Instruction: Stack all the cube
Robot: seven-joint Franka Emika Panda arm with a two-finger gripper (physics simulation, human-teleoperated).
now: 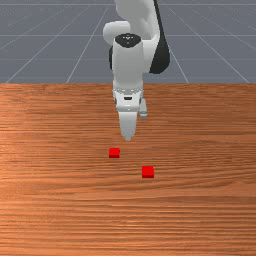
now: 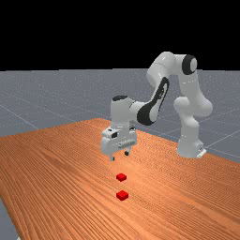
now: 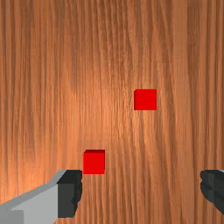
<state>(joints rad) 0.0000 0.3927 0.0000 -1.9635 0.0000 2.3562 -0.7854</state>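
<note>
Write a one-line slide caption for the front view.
Gripper above the wooden table, two red cubes lying apart and unstacked.

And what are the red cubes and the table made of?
The two red cubes look like smooth, plain plastic or painted wood; their flat, even color fits either. The table looks like wood, slightly shiny, with streaky grain lines.

Fingers parted, the end effector (image 2: 119,156) hangs above the table (image 2: 61,183), seemingly nearer one red cube (image 2: 121,177) than the other (image 2: 122,195).
</note>
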